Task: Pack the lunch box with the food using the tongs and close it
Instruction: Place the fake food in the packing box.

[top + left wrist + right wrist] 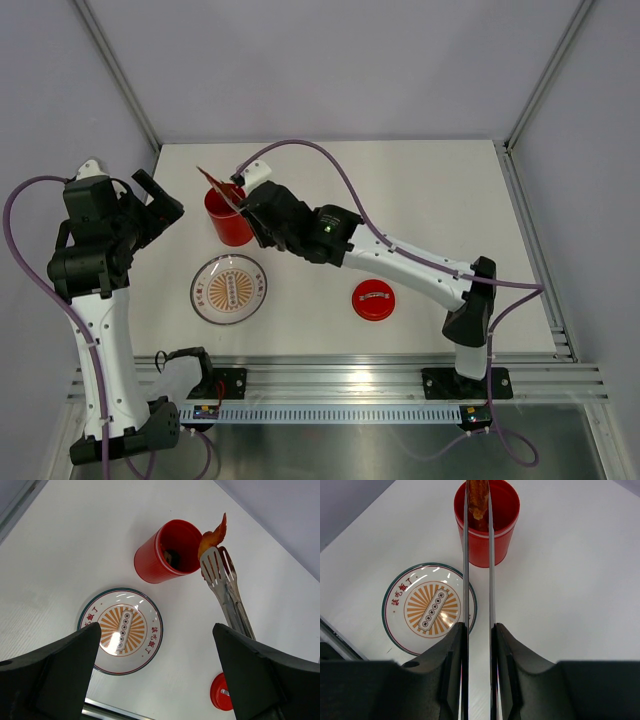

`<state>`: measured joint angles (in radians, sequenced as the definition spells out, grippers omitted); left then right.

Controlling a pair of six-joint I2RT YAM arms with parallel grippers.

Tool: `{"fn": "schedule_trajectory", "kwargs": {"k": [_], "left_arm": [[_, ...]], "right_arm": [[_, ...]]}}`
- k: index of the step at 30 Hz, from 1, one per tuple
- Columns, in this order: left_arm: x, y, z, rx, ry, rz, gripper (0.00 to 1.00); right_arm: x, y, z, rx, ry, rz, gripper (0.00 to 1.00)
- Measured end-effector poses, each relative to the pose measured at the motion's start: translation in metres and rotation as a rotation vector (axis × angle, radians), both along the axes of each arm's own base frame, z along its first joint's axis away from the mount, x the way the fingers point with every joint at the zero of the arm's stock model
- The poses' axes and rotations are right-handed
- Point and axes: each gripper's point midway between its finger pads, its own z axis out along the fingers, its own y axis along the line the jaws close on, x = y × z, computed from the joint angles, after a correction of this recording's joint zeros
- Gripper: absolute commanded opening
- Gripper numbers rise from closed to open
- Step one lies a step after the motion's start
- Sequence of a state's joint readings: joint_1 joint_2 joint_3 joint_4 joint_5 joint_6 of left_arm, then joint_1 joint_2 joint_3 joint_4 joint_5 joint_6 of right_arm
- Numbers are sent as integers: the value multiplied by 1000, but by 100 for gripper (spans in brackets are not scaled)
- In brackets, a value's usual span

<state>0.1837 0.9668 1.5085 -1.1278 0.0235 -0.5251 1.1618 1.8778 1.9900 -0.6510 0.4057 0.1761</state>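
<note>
resting on white table (pixel 440 200): lunch box (pixel 226 226); grey walls (pixel 330 60) around.

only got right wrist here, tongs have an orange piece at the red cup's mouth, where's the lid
observer: the lid lies flat on the table, right of the plate and apart from the lunch box.
operator: left arm doing anything
observer: the left gripper hangs open and empty, left of the lunch box.
operator: anything in the box yet
observer: the left wrist view shows a dark piece already inside it.
</note>
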Motion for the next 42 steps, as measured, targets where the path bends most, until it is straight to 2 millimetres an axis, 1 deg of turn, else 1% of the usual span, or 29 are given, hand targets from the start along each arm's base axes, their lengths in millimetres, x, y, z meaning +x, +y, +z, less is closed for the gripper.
{"fn": "schedule_trajectory", "kwargs": {"k": [3,5,10,13,14,16,20,21,24,25,29,40,41,42], "left_arm": [[0,0,0,0,2,0,99],[1,0,-1,0,3,0,99],[1,0,-1,0,4,0,99],[1,0,-1,0,4,0,99],[1,0,-1,0,4,0,99],[1,0,-1,0,4,0,99],[1,0,-1,0,4,0,99],[1,0,-1,0,4,0,99],[1,0,-1,0,4,0,99],[1,0,-1,0,4,0,99],[1,0,-1,0,4,0,99],[1,0,-1,-1,5,1,99],[1,0,-2,-1,7,0,99],[1,0,-3,-1,9,1,99]], "right_arm": [[9,2,-4,-1,2,-11,0],[17,2,-13,-12,8,-24,0],[36,6,-43,-53,31,-49,0],[39,11,-58,-70,48,-41,10],[38,12,-62,-76,54,-36,14],[38,16,-67,-76,63,-24,18],[36,19,-67,-68,67,-13,29],[36,19,-67,-67,69,-11,33],[35,19,-67,-65,72,-7,37],[35,20,-67,-65,73,-5,41],[34,20,-67,-63,76,0,46],[34,20,-67,-62,76,0,47],[34,20,-67,-62,76,0,47],[34,20,-67,-62,76,0,44]]}}
